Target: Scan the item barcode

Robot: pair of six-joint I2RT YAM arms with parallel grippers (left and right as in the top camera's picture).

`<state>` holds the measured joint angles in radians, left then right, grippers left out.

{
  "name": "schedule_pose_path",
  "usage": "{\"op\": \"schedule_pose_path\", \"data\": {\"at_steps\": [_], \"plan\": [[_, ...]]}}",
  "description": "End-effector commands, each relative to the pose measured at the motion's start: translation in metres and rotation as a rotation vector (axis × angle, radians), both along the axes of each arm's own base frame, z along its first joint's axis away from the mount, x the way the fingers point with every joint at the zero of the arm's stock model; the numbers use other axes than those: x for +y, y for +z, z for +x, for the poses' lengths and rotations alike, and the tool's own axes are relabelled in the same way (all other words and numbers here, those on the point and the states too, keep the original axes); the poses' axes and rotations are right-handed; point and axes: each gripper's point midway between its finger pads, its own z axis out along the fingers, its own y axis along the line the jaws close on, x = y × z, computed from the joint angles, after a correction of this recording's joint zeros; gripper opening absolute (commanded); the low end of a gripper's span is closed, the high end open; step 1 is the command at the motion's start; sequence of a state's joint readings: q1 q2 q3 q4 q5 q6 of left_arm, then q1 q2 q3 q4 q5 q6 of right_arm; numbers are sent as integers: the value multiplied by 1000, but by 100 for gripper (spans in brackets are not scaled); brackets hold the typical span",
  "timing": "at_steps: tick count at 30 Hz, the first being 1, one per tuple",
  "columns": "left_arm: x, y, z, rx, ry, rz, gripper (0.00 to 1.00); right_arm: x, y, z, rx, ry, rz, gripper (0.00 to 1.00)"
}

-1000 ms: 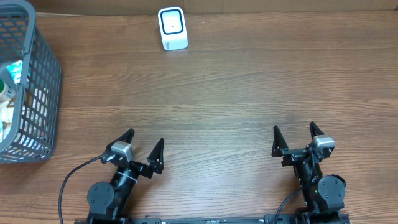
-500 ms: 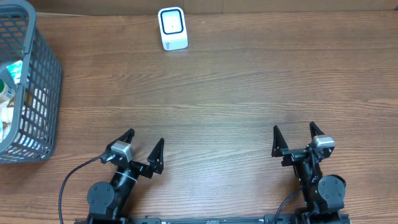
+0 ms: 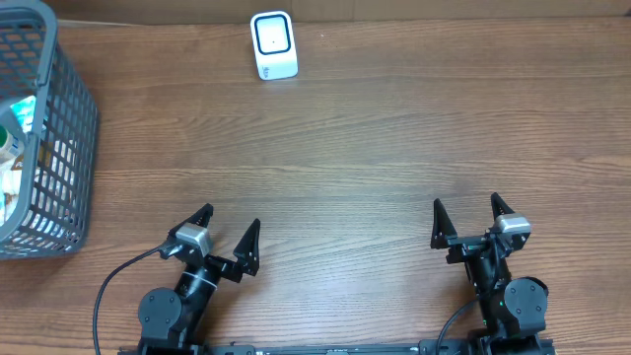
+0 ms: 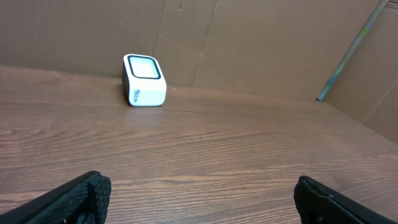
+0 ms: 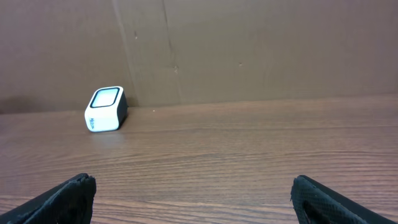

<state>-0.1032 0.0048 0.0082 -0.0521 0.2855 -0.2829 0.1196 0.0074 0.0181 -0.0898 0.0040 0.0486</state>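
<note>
A white barcode scanner [image 3: 273, 44] with a dark-rimmed window stands at the far edge of the wooden table; it also shows in the left wrist view as the scanner [image 4: 143, 81] and in the right wrist view as the scanner [image 5: 106, 109]. Items [image 3: 18, 123] lie inside a grey mesh basket [image 3: 61, 148] at the far left, mostly hidden by its wall. My left gripper [image 3: 229, 237] rests open near the front edge, empty. Over at the front right, my right gripper [image 3: 467, 219] is open too, nothing between its fingers.
A brown cardboard wall [image 4: 249, 43] backs the table behind the scanner. A slanted grey-green rod [image 4: 351, 46] leans at the back right in the left wrist view. Bare wood lies between the grippers and the scanner.
</note>
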Motion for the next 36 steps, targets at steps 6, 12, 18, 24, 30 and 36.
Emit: {"op": "schedule_pose_path", "data": {"at_steps": [6, 12, 18, 24, 30, 36], "plan": [[-2, -1, -1, 5, -13, -9, 100, 2, -3, 0, 1, 8, 4, 100], [-2, -1, -1, 4, -13, -9, 100, 2, -3, 0, 1, 8, 4, 100], [-2, 2, -1, -13, -14, -3, 100, 2, -3, 0, 1, 8, 4, 100], [-2, 16, -2, -63, -15, 28, 100, 2, -3, 0, 1, 8, 4, 100], [-2, 25, -3, -81, -14, 34, 100, 2, -3, 0, 1, 8, 4, 100], [-1, 37, -6, -102, -15, 49, 100, 2, -3, 0, 1, 8, 4, 100]]}}
